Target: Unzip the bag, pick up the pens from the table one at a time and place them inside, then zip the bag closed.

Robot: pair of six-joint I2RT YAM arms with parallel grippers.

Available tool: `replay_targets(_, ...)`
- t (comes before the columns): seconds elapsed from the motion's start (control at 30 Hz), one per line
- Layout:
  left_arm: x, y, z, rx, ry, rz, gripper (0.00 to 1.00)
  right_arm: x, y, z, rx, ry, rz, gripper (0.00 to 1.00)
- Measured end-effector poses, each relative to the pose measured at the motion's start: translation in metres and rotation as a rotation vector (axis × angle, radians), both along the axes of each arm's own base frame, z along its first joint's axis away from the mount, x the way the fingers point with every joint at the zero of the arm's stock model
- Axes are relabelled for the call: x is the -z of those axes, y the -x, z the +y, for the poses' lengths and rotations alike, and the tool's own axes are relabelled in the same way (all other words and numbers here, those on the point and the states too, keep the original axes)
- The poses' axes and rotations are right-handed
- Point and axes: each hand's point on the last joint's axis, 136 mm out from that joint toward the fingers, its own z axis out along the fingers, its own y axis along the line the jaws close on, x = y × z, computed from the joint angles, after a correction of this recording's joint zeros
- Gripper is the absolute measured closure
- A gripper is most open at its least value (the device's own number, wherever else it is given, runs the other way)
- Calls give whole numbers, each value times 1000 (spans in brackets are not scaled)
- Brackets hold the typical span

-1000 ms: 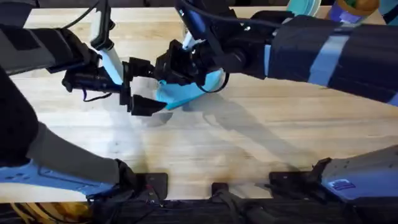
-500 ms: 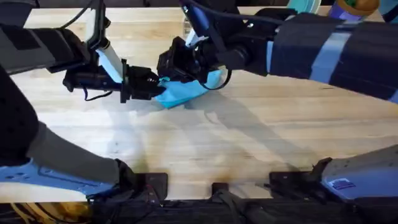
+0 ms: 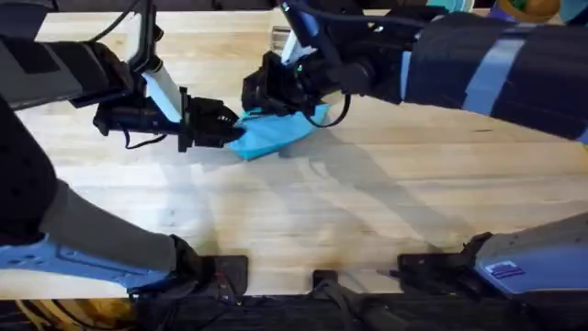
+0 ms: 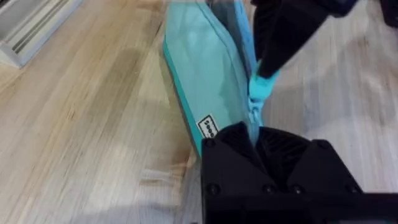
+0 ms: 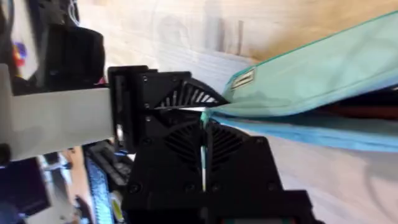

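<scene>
Overhead, the bag (image 3: pixel 276 134) lies on the tabletop (image 3: pixel 367 211) between both arms; the left gripper (image 3: pixel 231 129) is clamped on its near end. The right gripper (image 3: pixel 266 99) sits at the same end, fingers unclear. The left wrist view shows the zipper (image 4: pixel 255 99) partly open.

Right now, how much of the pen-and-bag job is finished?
No pens lie on the table, and something dark shows inside the bag, so loading looks done. In hand: the left gripper pinches the bag's end while the right gripper works at the zipper. Left: zipping it fully closed.
</scene>
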Motion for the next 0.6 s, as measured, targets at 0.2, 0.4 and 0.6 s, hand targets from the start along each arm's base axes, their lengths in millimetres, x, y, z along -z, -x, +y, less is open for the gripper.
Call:
replay_targets(0.2,2,0,1,3,-10,0,957,8,-8,-22,-45,72,-34,970)
replay_targets(0.4,2,0,1,3,-11,0,958,10,-20,-38,-63,99,-74,970)
replay_targets(0.6,2,0,1,3,-10,-1,957,12,-43,-69,-36,126,-97,970)
